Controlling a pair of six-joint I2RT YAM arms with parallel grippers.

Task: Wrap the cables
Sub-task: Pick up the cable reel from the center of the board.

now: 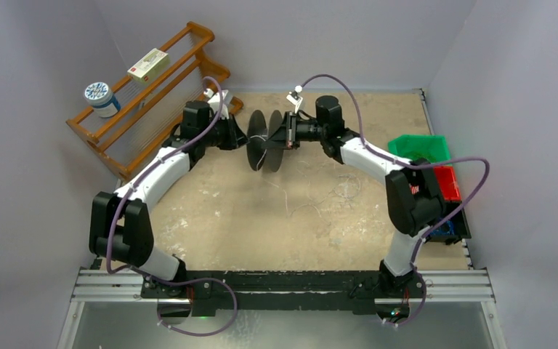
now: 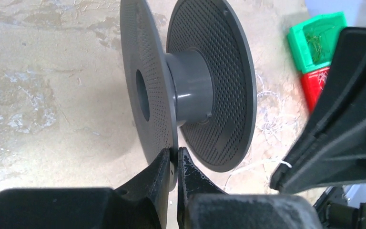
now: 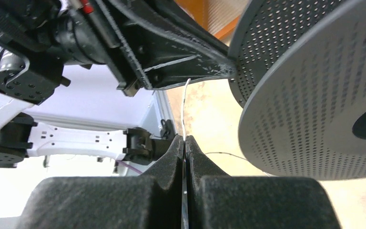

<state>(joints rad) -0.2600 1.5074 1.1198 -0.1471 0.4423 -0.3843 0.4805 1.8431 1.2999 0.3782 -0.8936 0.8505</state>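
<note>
A grey perforated spool (image 1: 265,156) stands on edge at the table's middle back. My left gripper (image 2: 177,153) is shut on the rim of the spool's (image 2: 190,86) near flange. In the top view this left gripper (image 1: 247,138) comes in from the left. My right gripper (image 3: 185,140) is shut on a thread-thin white cable (image 3: 184,105) that rises from its tips. It sits just right of the spool (image 3: 305,109), and the top view shows that right gripper (image 1: 281,137) beside the right flange. More pale cables (image 1: 327,196) lie tangled on the table.
A wooden rack (image 1: 152,94) at the back left carries a box (image 1: 148,64) and a round tin (image 1: 99,98). A green bin (image 1: 420,147) and a red bin (image 1: 447,182) sit at the right edge. Loose cables (image 2: 271,119) lie under the spool.
</note>
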